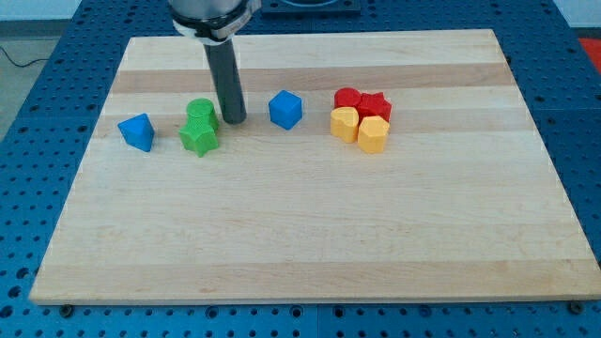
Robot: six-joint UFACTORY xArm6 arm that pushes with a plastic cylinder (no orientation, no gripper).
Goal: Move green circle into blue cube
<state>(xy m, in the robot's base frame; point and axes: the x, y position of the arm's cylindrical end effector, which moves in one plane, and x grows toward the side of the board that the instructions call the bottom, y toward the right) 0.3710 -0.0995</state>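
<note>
Blocks sit in a loose row across the far half of your wooden table (310, 244), and your tip (234, 121) is down among them. You have no hand on this arm, so nothing can be spread, pressed together or pinching; the dark rod simply comes down from the view's top and ends at the tip on the table. Just to the view's left of the tip is the green circle (201, 112), so close that you cannot tell whether rod and block touch. A second green block (198, 138), star-like in shape, lies below and to the left of the tip, touching the green circle's lower edge. To the view's right of the tip, with a clear gap between, is the blue cube (285, 109). So the tip is between the green circle and the blue cube, nearer the circle. Another blue block (137, 131) sits well to the left of the tip, beyond the green pair and apart from them. Farther right, past the blue cube, four blocks are bunched together: two red blocks (363, 101) at the back and two yellow blocks (359, 129) in front of them, touching.
</note>
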